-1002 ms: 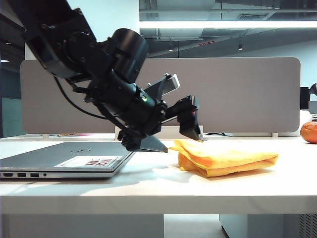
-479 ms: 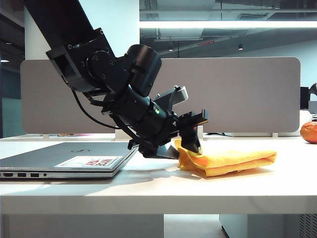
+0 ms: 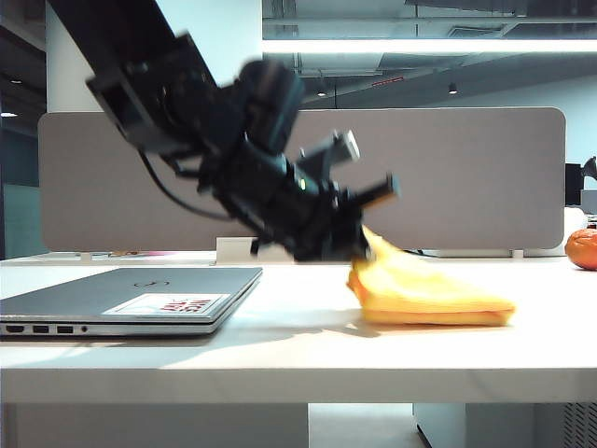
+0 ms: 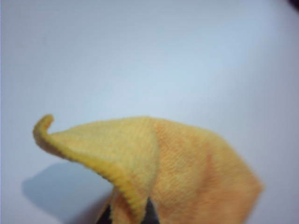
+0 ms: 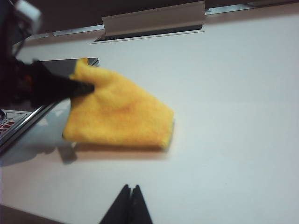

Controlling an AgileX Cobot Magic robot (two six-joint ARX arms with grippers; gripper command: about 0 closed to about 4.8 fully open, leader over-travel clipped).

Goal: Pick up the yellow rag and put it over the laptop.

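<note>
A: Exterior: left gripper (image 3: pixel 362 245) clamped on near corner of the yellow rag (image 3: pixel 424 291), corner pulled up, rest lying on the white table (image 3: pixel 298 350). One rag, one laptop (image 3: pixel 131 299), lid shut, flat at table's left, well apart from the rag. One orange fruit (image 3: pixel 581 248) at far right edge. Grey divider panel (image 3: pixel 448 177) behind. Right arm out of this view.

B: Left wrist?

A: Only rag (image 4: pixel 154 163) and table (image 4: pixel 149 51). Dark fingertips (image 4: pixel 150 215) just visible, pinched on the fold with cloth between them. Free corner curls upward. No laptop, no fruit here.

B: Right wrist?

A: Right gripper (image 5: pixel 129 201) over bare table (image 5: pixel 233 116), tips pressed together, nothing held. Shows rag (image 5: pixel 117 114) from above with the left gripper (image 5: pixel 86 87) biting its corner beside the laptop (image 5: pixel 28 116) edge.

B: Change vs a second ago?

A: Then: jaws wide, poised at the rag's edge, rag flat. Now: closed, corner raised, arm motion-blurred.
</note>
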